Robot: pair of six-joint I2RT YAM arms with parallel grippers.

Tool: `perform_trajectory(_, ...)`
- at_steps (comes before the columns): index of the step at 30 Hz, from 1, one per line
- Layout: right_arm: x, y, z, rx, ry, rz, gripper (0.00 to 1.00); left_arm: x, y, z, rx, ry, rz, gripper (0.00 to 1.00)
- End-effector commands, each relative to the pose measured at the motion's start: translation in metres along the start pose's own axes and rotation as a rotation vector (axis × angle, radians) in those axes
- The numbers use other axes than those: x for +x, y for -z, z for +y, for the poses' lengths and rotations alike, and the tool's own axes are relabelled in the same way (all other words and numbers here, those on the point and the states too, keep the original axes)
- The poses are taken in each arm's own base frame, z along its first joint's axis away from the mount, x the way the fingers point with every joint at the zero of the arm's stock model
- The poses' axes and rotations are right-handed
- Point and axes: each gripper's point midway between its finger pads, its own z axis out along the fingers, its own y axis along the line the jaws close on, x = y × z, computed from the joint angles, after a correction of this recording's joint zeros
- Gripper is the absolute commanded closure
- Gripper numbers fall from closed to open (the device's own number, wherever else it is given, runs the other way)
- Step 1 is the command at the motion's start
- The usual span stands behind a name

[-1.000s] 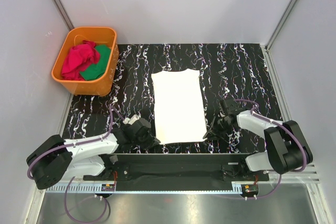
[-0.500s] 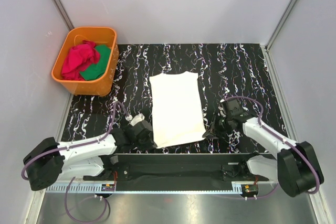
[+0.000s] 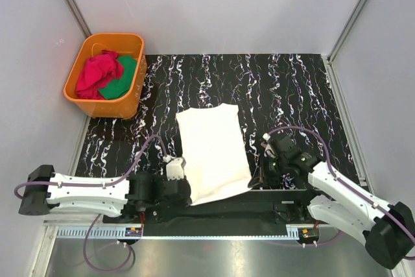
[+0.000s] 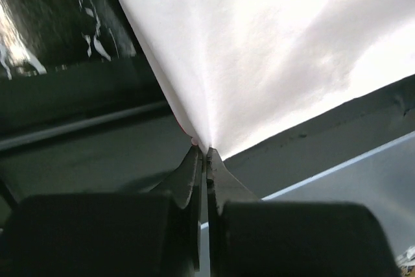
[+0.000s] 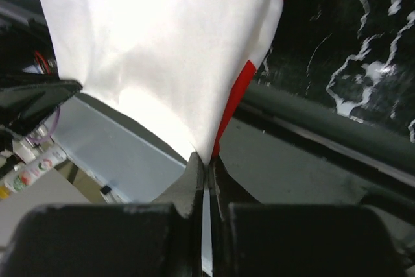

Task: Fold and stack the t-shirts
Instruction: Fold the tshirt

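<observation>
**Both grippers clamped on the white tee's near corners**

On my far left, the orange tub (image 3: 115, 106) holds red cloth (image 3: 97, 74) and green cloth (image 3: 120, 82). My left gripper (image 4: 202, 155) is pinched tight on the near-left corner of the cream-white t-shirt (image 3: 211, 150), which fans out from the tips. The tee lies mid-table (image 3: 292, 95), its near end over the front edge. My right gripper (image 5: 205, 160) is clamped on the near-right corner, where a red strip (image 5: 249, 76) shows under the white.
</observation>
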Motion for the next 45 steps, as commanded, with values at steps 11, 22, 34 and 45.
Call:
perform_trajectory(11,0.037,0.009,0.013,0.019,-0.010,0.017,1.00,-0.003,0.044,-0.027,0.026,0.012,-0.128,1.00)
perform_trajectory(22,-0.023,0.019,0.052,0.091,0.112,-0.087,1.00,-0.092,0.078,-0.038,0.092,0.010,-0.273,1.00)
perform_trajectory(34,-0.105,0.042,0.090,-0.015,0.163,-0.101,1.00,-0.167,0.082,-0.033,0.086,0.014,-0.339,1.00)
perform_trajectory(45,-0.166,0.037,0.098,-0.086,0.123,-0.095,1.00,-0.237,0.062,-0.014,0.057,0.038,-0.340,1.00)
